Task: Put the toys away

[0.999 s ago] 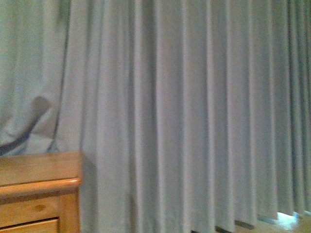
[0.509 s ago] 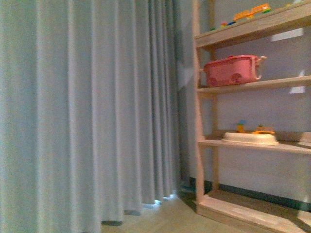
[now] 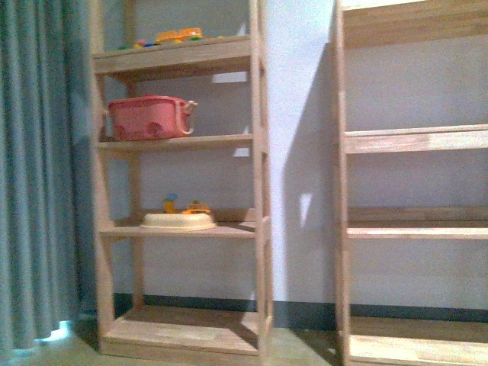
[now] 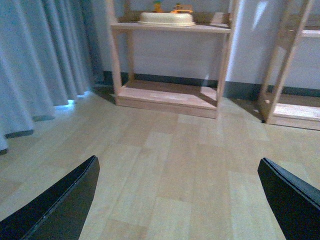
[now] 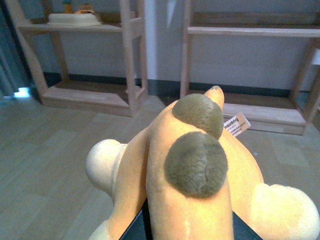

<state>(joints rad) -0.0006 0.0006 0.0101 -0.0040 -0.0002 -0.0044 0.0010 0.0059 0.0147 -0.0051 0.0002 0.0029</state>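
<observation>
The soft orange-yellow plush animal (image 5: 165, 145) fills the right wrist view, raised off the pale plank floor (image 5: 45, 150) in front of light wooden shelf units (image 5: 132, 55). Its rounded body carries two fuzzy grey-brown round patches. Pale cream stubby limbs stick out at either side, and a white printed paper tag (image 5: 236, 124) pokes out near the top. The right gripper (image 5: 190, 231) grasps it from beneath, with only dark slivers showing. The left gripper (image 4: 177, 161) hangs spread wide, nothing between its black fingers (image 4: 65, 200).
</observation>
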